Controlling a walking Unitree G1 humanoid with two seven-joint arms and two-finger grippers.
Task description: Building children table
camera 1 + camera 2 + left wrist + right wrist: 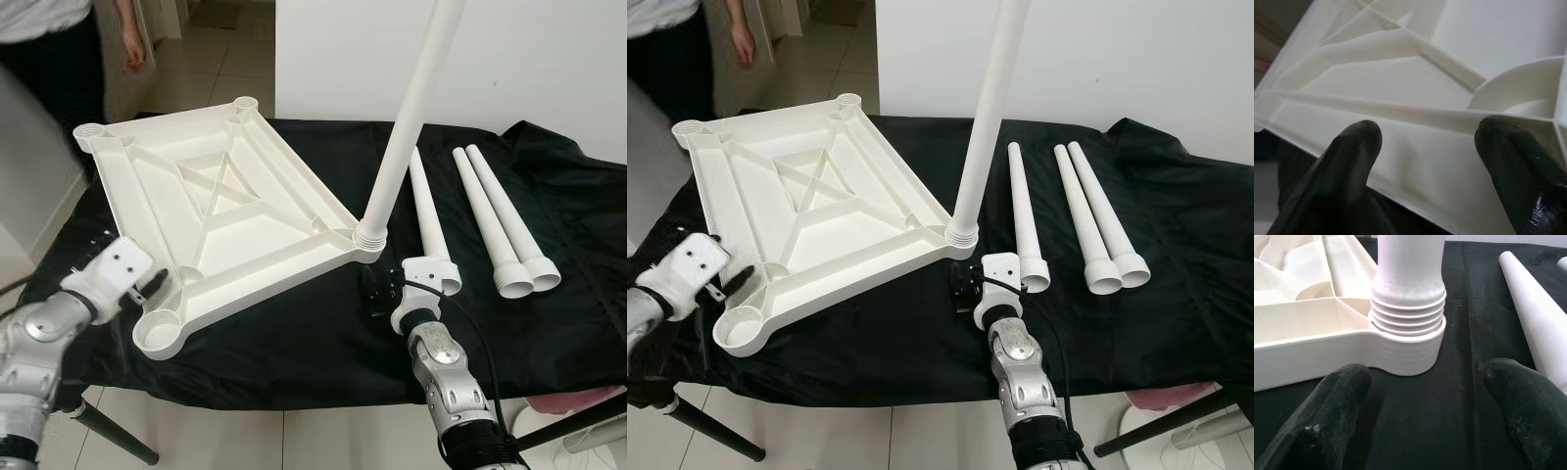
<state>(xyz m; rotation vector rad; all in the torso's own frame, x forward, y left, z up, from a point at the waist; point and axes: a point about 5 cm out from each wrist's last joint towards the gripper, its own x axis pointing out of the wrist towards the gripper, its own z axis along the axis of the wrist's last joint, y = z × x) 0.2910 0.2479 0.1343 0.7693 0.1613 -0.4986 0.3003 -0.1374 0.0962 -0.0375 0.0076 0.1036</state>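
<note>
So the white plastic tabletop [220, 211] is lying upside down on the black cloth [549, 294] that covers the table, ribs and an X brace facing up, with a round leg socket at each corner. One white leg [409, 113] already stands upright in the socket nearest the right arm, and in the right wrist view you can see its threaded end [1408, 308] sitting in the collar with a few threads still showing.

The right gripper [1422, 396] hovers low over the cloth just in front of that socket, fingers [1332, 401] spread wide and not touching the leg or anything else.

The left gripper [1425, 142] is at the tabletop's left edge, close to the empty corner socket [160, 328]. Its fingers [1352, 147] are spread apart too, sitting right up against the rim; can't tell whether they actually touch it.

Three spare legs [490, 211] lie on the cloth to the right, wide ends toward the robot. A person [59, 49] stands at the far left.
</note>
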